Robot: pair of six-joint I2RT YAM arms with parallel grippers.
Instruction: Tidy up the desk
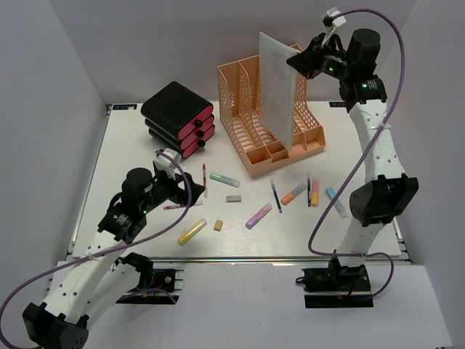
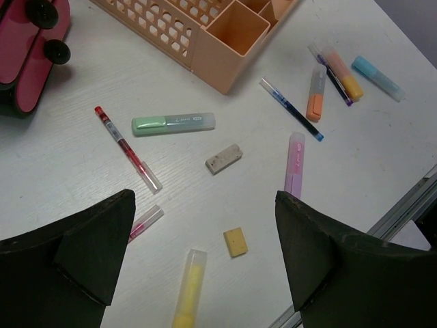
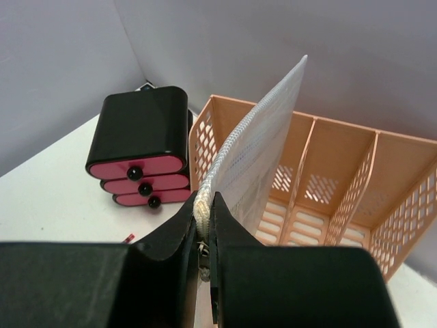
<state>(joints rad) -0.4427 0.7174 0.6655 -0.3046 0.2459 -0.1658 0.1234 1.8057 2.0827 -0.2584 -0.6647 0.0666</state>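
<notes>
The white desk [image 1: 145, 240] holds scattered stationery. My right gripper [image 1: 304, 59] is shut on the zip edge of a white mesh document pouch [image 1: 277, 87], holding it upright over the orange file rack [image 1: 251, 156]; the pouch [image 3: 263, 150] hangs over the rack's compartments [image 3: 341, 198]. My left gripper [image 1: 171, 190] is open and empty, hovering well above the desk's left front. Below it lie a yellow eraser [image 2: 235, 242], a yellow highlighter [image 2: 188, 290], a grey eraser [image 2: 224, 158], a green highlighter [image 2: 173, 123] and a red pen [image 2: 128, 148].
A black drawer unit with pink fronts [image 1: 178, 116] stands at the back left. A purple highlighter [image 1: 259, 216], blue pen [image 1: 275, 194], orange highlighters [image 1: 293, 193] and a blue highlighter [image 1: 336, 201] lie at the right front. Metal rail [image 2: 403, 205] edges the desk.
</notes>
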